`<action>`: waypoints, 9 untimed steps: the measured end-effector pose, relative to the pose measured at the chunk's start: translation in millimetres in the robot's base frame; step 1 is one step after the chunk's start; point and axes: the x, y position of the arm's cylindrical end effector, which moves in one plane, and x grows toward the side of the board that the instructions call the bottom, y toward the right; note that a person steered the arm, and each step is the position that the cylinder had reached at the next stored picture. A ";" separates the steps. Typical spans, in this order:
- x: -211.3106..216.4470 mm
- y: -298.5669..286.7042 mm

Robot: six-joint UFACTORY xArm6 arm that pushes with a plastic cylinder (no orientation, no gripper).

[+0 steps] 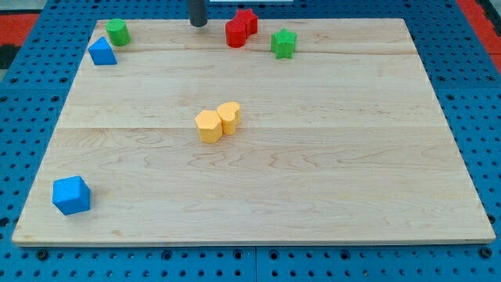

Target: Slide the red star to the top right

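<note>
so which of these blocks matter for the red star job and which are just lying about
In the job:
red star, near the view's top
my tip, to its left

Lying about:
red round block, touching the star
green star
green cylinder
blue triangle
blue cube
two yellow blocks

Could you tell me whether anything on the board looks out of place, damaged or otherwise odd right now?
Nothing stands out. All the blocks rest flat on the wooden board, none damaged or over an edge. The two red blocks touch near the view's top, as do the two yellow blocks mid-board. My tip sits just to the view's left of the reds, apart from them.
</note>
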 end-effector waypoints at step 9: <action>-0.1 249.3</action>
